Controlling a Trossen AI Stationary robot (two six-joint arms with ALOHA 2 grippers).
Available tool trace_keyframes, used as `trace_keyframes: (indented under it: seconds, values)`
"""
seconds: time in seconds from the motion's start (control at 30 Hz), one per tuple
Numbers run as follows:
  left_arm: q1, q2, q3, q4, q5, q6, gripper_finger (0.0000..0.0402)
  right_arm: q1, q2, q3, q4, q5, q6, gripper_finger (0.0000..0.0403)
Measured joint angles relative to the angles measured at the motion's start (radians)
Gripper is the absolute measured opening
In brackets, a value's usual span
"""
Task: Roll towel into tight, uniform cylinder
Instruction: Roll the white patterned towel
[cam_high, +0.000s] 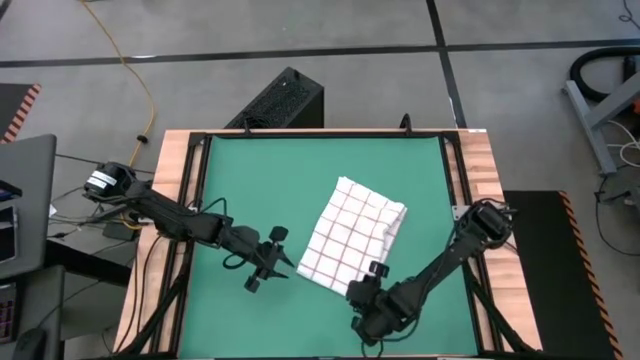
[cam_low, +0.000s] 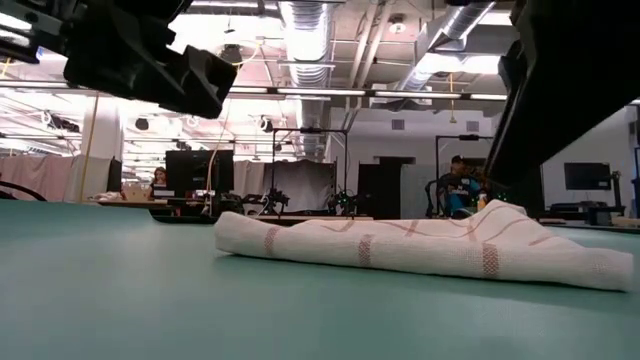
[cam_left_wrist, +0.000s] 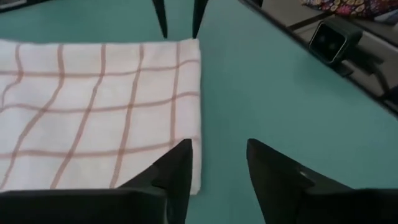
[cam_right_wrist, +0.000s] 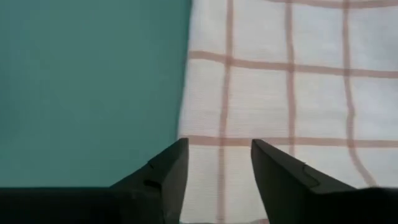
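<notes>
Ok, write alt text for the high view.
A folded white towel with red-brown grid lines lies flat and skewed on a green mat, not yet rolled. The left claw sits open just off the towel's near-left corner, and the right claw is open at its near edge.

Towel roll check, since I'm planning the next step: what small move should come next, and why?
Probably lower both grippers onto the near edge of the towel and pinch it. The towel lies folded flat, unrolled; left gripper and right gripper stand open, holding nothing, at that edge's two ends.
</notes>
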Motion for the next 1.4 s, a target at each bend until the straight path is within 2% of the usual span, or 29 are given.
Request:
trace_keyframes:
  seconds: [0.2, 0.37, 0.83, 1.03, 1.23, 1.4]
  values:
    - [0.0, 0.0, 0.0, -0.031, -0.064, -0.021, 0.0159, 0.014, 0.0, 0.0, 0.046, -0.03, -0.006, 0.0213]
    - [-0.001, 0.0, 0.0, -0.027, -0.064, 0.003, 0.0159, 0.031, 0.0, -0.042, 0.035, -0.035, 0.008, 0.0207]
    - [-0.003, 0.002, 0.0, -0.024, -0.064, 0.127, 0.0159, 0.029, 0.02, -0.152, 0.164, -0.123, 0.028, 0.0212]
    - [-0.024, 0.128, 0.023, 0.05, -0.012, 0.171, 0.0159, 0.024, 0.043, -0.15, 0.177, -0.145, 0.023, 0.0212]
    - [-0.048, 0.273, 0.098, 0.055, -0.167, 0.233, 0.0159, 0.023, 0.045, -0.151, 0.18, -0.151, 0.021, 0.0212]
    - [-0.042, 0.37, 0.152, 0.017, -0.155, 0.247, 0.0159, 0.025, 0.046, -0.152, 0.184, -0.154, 0.021, 0.0208]
